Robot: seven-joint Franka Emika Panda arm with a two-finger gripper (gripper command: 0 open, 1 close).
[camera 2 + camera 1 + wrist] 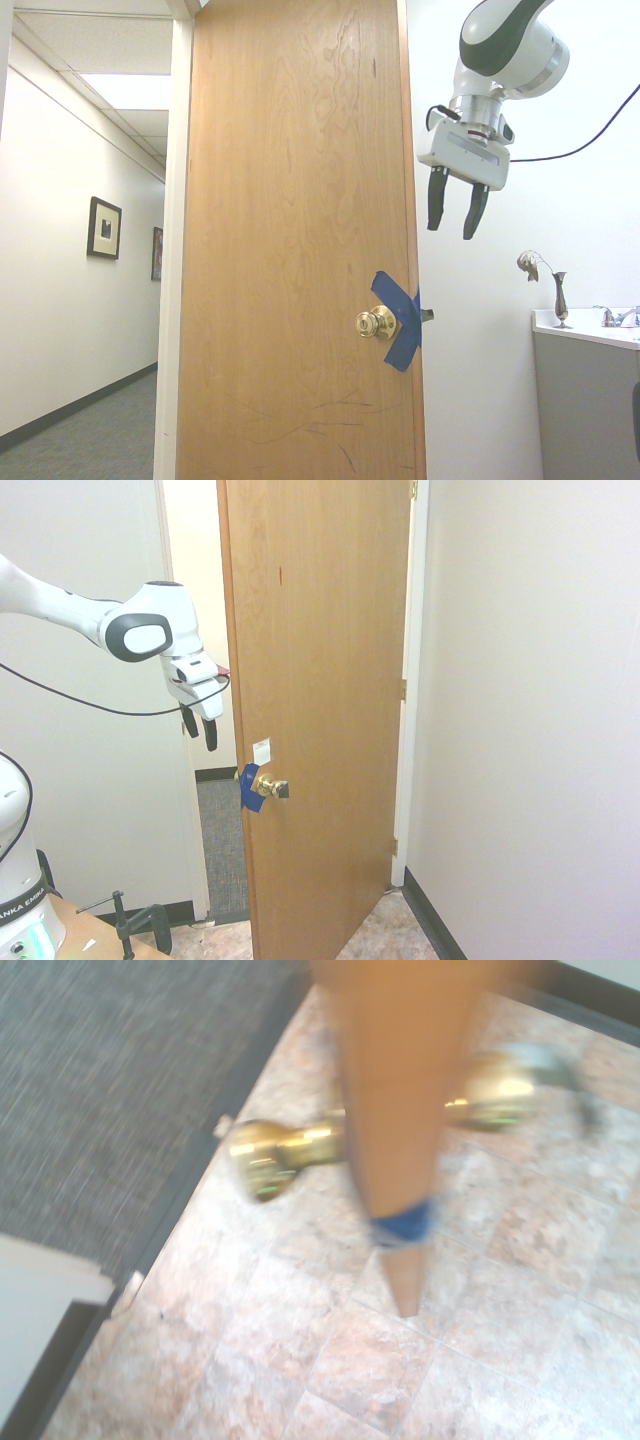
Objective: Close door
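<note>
The door (320,680) is a tall orange-brown wood panel standing ajar, swung into the room. It carries a brass knob (268,786), blue tape (249,792) at its latch edge and a small white sticker (262,750). From the other side the door (300,240) shows a second knob (375,323) and crossed blue tape (400,320). My gripper (200,727) hangs open, fingers pointing down, just beside the door's free edge and above knob height, touching nothing. It appears again as the gripper (452,208) right of the edge. The wrist view looks down the door's edge (400,1110), blurred, with both knobs.
A white door frame (180,780) and wall stand left of the opening, with grey hallway carpet (225,840) behind. A beige wall (530,720) is close on the hinge side. A counter with a small vase (558,298) sits at the right. The floor is tan tile (420,1350).
</note>
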